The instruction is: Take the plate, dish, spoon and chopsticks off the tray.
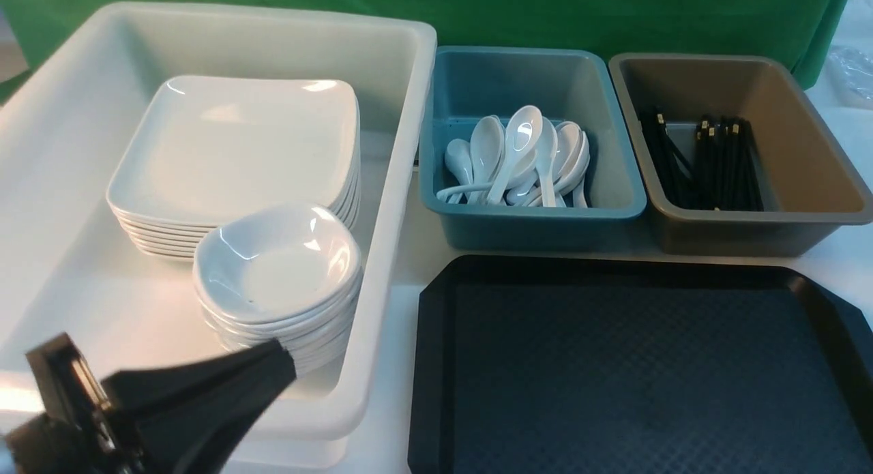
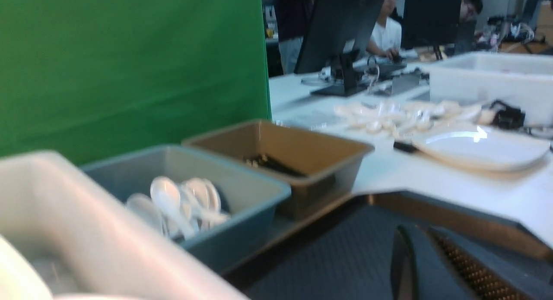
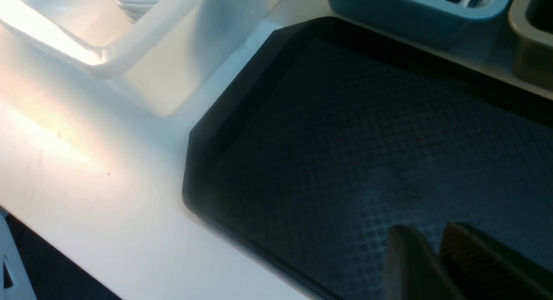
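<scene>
Tray: the big black rectangular plastic tray with cut-off corners and diamond-textured surface (image 1: 634,365) lies on the white table (image 1: 402,269); no item shows on any part of it in view, though its near edge is cut off in the front view.
Plate: the large shallow glossy white rounded-square plate (image 1: 239,140) tops a stack inside the large white plastic tub (image 1: 402,119).
Dish: the small deeper white dish with a dark speck (image 1: 276,262) tops its own stack, just beside the plates.
Spoon: the glossy white soup spoon (image 1: 518,143) lies with others in the teal plastic bin (image 1: 532,218).
Chopsticks: the thin black chopsticks with gold ends (image 1: 716,160) lie in the brown plastic bin (image 1: 818,187).
Left gripper (image 1: 283,365): jaws pressed together, nothing held, tip in front of the dish stack by the tub's near wall.
Right gripper (image 3: 432,252): above the tray; whether spread or closed, I cannot tell; nothing is seen held.
Progress: task judged essentially complete.
Risk 1: a sideways withdrawal of the left gripper could clip the dish stack and topple it.
Risk 2: the same move could catch the tub rim and shift the tub.
Risk 3: a low right gripper could scrape or drag the tray.
</scene>
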Available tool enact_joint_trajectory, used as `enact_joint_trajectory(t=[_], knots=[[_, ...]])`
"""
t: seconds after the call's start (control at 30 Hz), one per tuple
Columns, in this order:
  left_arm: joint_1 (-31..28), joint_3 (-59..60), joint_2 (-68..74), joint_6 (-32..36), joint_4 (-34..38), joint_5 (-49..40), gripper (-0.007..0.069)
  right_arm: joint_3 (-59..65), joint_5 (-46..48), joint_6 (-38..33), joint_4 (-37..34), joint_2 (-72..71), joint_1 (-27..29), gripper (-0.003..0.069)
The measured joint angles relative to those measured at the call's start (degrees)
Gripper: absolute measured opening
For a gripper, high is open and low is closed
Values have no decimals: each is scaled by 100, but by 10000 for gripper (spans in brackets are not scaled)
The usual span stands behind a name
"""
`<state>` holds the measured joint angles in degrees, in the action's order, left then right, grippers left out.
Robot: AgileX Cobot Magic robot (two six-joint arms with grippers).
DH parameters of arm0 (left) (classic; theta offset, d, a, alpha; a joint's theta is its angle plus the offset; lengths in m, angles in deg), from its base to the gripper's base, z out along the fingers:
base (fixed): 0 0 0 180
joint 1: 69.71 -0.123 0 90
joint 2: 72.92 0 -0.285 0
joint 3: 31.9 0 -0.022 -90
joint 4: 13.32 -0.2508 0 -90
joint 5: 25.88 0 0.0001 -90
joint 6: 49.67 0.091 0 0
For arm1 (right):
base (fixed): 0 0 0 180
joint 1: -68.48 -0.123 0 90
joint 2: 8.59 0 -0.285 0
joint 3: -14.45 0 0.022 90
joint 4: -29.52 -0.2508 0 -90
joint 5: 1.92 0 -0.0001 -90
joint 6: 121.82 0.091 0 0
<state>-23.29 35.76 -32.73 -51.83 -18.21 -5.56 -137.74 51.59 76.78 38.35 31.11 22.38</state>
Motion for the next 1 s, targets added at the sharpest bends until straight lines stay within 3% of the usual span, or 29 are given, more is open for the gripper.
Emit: enact_joint_trajectory(t=[0.17,0.3,0.37,0.43,0.6,0.8,1.0], knots=[[0,410,0,0,0,2,11,137,-64,0,-26,0,105,162],[0,595,0,0,-4,29,11,311,-115,-66,-208,-171,847,150],[0,679,0,0,-4,54,11,483,-318,-483,-469,-336,1369,94],[1,793,0,0,-4,71,11,1145,-1151,-1600,-965,-749,2183,33],[1,986,0,0,-11,70,11,3036,-2966,-2705,-1847,-1712,3594,18],[1,988,0,0,-16,77,11,4726,-3665,-2841,-2026,-2993,4027,18],[1,993,-2,1,-44,101,11,4975,-3807,-2865,-2035,-3181,4027,18]])
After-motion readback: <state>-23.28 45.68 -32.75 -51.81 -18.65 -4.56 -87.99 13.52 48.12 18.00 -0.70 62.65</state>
